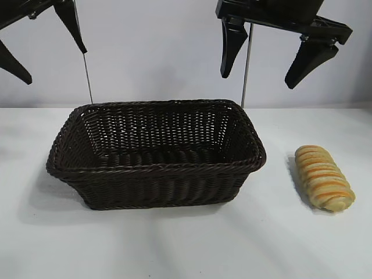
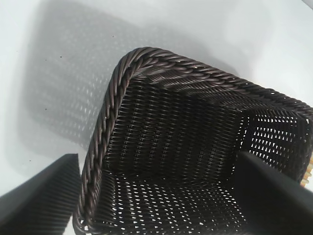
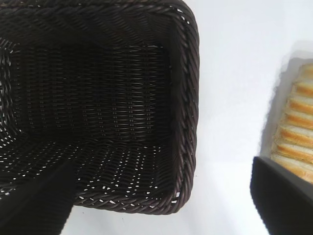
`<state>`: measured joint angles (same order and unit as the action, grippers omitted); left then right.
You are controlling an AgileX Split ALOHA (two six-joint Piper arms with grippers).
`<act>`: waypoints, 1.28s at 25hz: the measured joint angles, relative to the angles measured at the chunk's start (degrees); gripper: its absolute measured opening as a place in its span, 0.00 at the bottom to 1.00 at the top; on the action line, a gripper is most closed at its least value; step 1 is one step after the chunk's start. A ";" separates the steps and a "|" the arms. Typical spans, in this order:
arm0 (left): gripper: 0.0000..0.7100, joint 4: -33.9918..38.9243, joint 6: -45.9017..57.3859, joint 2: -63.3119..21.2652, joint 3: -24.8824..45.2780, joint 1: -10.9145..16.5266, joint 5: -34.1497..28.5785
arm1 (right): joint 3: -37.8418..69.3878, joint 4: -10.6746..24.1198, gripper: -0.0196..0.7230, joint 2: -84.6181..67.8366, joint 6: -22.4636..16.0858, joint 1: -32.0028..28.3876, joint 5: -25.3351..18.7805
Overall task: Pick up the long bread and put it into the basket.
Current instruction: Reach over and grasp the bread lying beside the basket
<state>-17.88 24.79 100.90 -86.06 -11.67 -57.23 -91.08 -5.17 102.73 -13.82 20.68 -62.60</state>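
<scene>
While long bread (image 1: 324, 176) lies beside basket (image 1: 157, 168) on table (image 1: 174, 244) (apart), both pincers hang spread above: left (image 1: 43, 49), right (image 1: 270, 58).

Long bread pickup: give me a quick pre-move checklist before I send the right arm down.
1. Long bread lies alone on the table, right of the basket, not touching it: ok.
2. Right gripper open, holding nothing: ok.
3. Right gripper directly over the bread: not ok, it hangs high and nearer the basket.
4. Basket empty: ok.
5. Left gripper open, raised above the basket's left end: ok.
</scene>
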 joint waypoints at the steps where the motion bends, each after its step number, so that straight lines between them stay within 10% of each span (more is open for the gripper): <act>1: 0.87 0.00 0.00 0.00 0.00 0.00 -0.11 | 0.00 0.00 0.96 0.00 0.00 0.00 0.00; 11: 0.87 0.18 0.00 0.00 0.00 -4.40 -1.31 | 0.00 0.00 0.96 0.00 0.00 0.00 -0.15; 32: 0.87 2.54 -0.85 -0.02 6.29 -4.54 -1.04 | 0.00 0.06 0.96 0.00 0.00 0.00 -2.01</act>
<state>-15.34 23.94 100.88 -79.77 -16.21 -58.27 -91.08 -5.11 102.73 -13.82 20.68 -64.61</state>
